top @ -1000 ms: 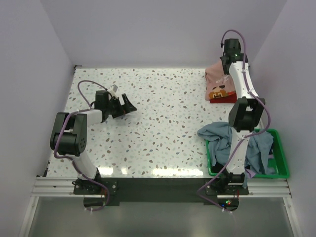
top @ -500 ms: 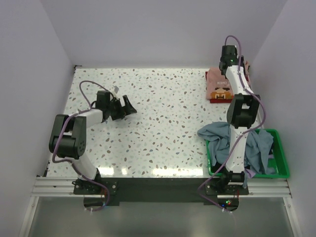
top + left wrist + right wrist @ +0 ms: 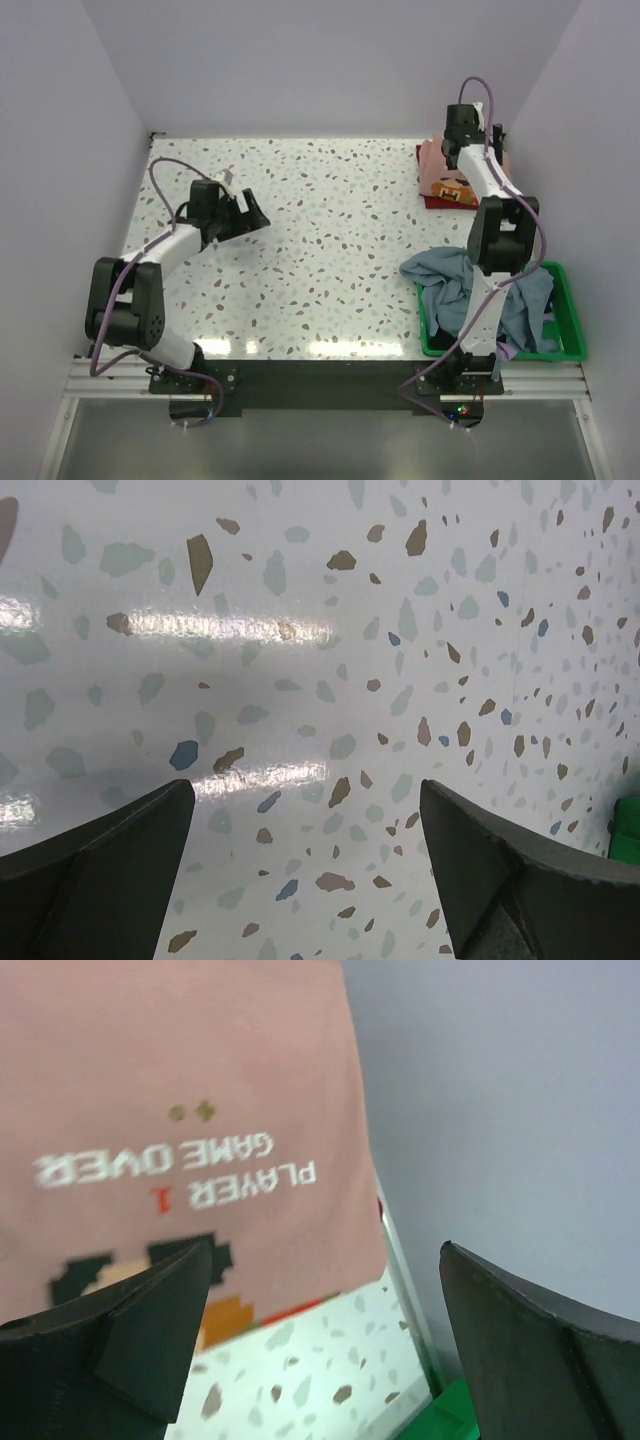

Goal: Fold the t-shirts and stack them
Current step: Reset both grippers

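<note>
Two pincers of mine stood spread and empty: the left pincer (image 3: pixel 305 810) over the speckled desk (image 3: pixel 300 580), the right pincer (image 3: pixel 325 1290) above the folded pink t-shirt (image 3: pixel 180 1060) at the overhead frame's upper right.

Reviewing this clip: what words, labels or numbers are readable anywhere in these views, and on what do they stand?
"PLAYER 1": printed on the salmon-pink t-shirt, upside down in the right wrist view; the 1 is red.
"GAME OVER": the next line of the same print, also upside down and slightly blurred.
In the top view that print is too small to read.
The left wrist view shows no text.
</note>
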You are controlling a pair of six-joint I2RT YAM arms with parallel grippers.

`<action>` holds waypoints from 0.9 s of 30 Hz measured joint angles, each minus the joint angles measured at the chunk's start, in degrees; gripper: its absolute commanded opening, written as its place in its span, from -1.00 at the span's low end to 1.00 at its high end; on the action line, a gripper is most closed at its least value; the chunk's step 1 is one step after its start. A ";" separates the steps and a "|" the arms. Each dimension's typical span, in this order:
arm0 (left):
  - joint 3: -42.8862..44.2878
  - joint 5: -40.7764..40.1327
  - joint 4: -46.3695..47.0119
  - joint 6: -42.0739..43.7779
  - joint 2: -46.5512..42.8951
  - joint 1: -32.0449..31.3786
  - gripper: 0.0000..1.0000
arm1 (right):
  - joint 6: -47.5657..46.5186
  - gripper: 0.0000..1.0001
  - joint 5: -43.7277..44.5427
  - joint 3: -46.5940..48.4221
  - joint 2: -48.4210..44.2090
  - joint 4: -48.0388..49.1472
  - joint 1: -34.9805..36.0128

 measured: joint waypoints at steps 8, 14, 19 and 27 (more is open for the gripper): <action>-0.09 -5.40 -3.74 0.11 -9.42 0.00 1.00 | 6.38 0.98 -11.43 -11.72 -18.03 2.29 10.27; -2.27 -10.03 -6.58 0.70 -19.28 0.00 1.00 | 16.50 0.98 -24.68 -24.22 -30.27 3.19 19.26; -4.26 -13.29 -9.25 1.90 -28.48 0.00 1.00 | 25.35 0.98 -32.52 -36.74 -38.25 4.44 25.90; -7.17 -15.43 -12.33 3.69 -37.86 0.00 1.00 | 34.12 0.98 -33.99 -50.05 -46.49 3.34 34.12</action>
